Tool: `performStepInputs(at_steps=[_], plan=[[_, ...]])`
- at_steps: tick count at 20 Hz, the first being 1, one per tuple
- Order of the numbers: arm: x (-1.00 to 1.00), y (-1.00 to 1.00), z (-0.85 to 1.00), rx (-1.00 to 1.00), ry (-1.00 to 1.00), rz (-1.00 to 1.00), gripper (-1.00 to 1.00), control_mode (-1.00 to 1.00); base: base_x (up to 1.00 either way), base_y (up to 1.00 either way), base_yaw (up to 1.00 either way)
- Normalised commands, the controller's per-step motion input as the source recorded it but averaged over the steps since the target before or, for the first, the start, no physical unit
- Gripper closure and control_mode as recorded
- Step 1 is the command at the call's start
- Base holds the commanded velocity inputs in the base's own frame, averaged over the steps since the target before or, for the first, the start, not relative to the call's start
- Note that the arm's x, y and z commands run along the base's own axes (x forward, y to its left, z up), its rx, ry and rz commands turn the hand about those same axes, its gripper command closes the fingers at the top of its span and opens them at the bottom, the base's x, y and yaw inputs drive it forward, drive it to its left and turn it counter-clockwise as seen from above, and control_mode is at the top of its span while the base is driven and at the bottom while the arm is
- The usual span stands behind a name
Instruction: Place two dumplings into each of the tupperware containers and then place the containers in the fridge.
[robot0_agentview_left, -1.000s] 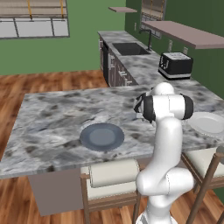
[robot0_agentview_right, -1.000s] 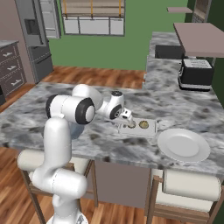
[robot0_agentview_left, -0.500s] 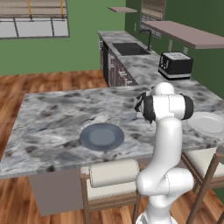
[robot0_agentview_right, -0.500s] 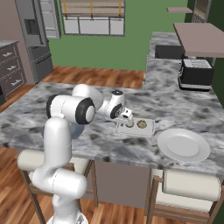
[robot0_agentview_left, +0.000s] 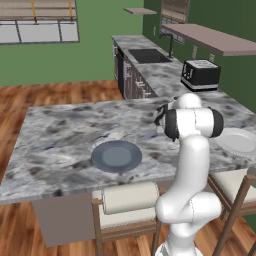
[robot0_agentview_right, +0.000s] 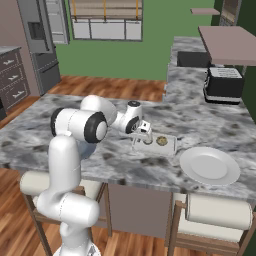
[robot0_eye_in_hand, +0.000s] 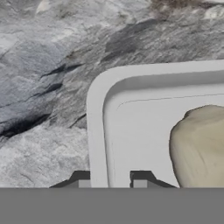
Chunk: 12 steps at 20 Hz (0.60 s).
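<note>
walls green | floor wood | island grey marble | window blinds

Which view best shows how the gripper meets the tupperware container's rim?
The hand view: the gripper has one fingertip on each side of the tupperware container wall, closed on it, with a dumpling inside. The right base view shows the container small on the counter; the arm blocks it in the left base view.

a pale translucent tupperware container lies flat on the counter, seemingly holding two tan dumplings.
</note>
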Motion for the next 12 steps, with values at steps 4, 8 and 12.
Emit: performStepInputs(at_steps=[4, 8, 12], plan=[[-0.25, 0.09, 0.18, -0.06, -0.06, 0.27, 1.0, -1.0, 0.0, 0.0, 0.0], [-0.24, 0.27, 0.32, -0.12, 0.02, 0.32, 1.0, -1.0, 0.0, 0.0, 0.0], [-0.22, 0.31, 0.42, -0.15, 0.11, 0.3, 1.0, -1.0, 0.0, 0.0, 0.0]])
